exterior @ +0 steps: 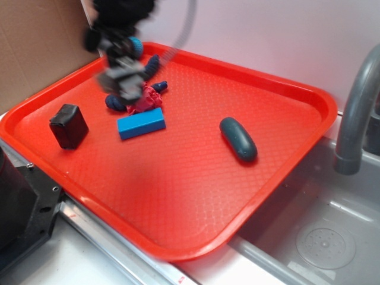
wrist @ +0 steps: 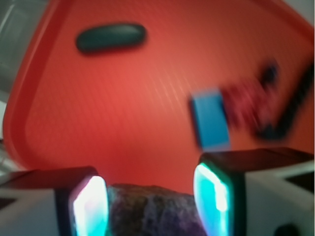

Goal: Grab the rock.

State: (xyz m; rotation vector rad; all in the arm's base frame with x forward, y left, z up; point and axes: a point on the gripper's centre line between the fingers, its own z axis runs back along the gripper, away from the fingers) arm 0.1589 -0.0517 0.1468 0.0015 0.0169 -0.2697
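The rock [wrist: 152, 211] is a rough brown-grey speckled lump held between my gripper's [wrist: 151, 194] two glowing pads, and it fills the gap between them. In the exterior view my gripper [exterior: 123, 80] is blurred by motion above the back left of the red tray [exterior: 196, 196]. A grey lump, the rock [exterior: 120, 76], shows at its tip. In the wrist view the tray lies well below the jaws, so the rock is off the tray.
A blue block [exterior: 141, 123] and a red and dark blue toy [exterior: 145, 98] lie under the gripper. A black cube [exterior: 69, 125] sits at the tray's left, and a dark teal oval [exterior: 238, 139] to the right. A faucet [exterior: 356, 107] and sink [exterior: 320, 237] are right of the tray.
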